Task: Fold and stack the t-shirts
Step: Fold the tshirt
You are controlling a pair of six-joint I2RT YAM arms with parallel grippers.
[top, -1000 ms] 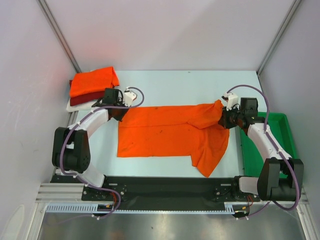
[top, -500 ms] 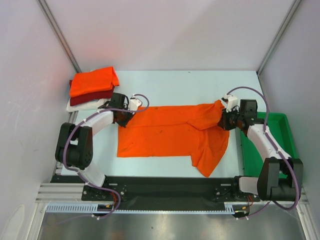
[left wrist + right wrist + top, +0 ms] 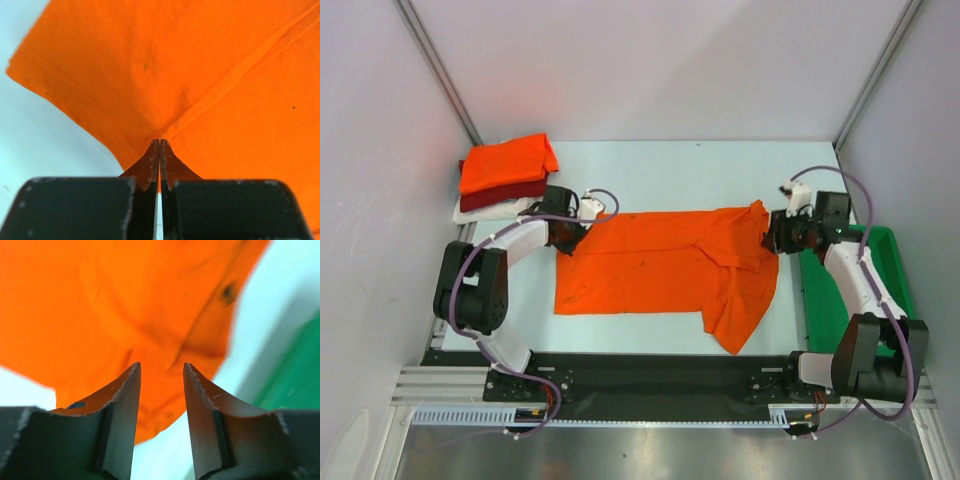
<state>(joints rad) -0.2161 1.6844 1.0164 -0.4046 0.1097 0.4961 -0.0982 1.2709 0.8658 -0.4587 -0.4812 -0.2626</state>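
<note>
Counter: pale blue-white flat counter [image 3: 660, 170] between plain white walls, with both arm bases bolted at its near edge.

Stack: a folded bright orange cloth t-shirt [image 3: 507, 163] lies on a folded dark red cloth t-shirt [image 3: 500, 193], which lies on a folded white cloth t-shirt [image 3: 480, 211]. The pile sits left of and beyond the far left corner of the large bright orange short-sleeved t-shirt spread flat [image 3: 640, 265] at mid-counter, near it but apart.

Left tool: the left tool [image 3: 568, 236] is at the spread t-shirt's far left corner, with the pile just to its left. Its two dark fingers [image 3: 150, 162] are pressed together with only a hairline slit between them. The corner of the cloth lies flat a little way from their tips, not nipped.

Spread t-shirt: the body lies flat with its hem to the left. One sleeve points toward the near edge on its right side, and the cloth is bunched at its far right corner.

Right tool: the right tool [image 3: 772, 232] is at the spread t-shirt's far right corner, just beside the bunched cloth. Its fingers are parted with a clear gap and grip nothing. In the wrist view the orange cloth lies beyond the tips, blurred.

Tray: a green rectangular plastic tray [image 3: 882, 262] lies right of the spread t-shirt, apart from it. The right arm reaches across it.
</note>
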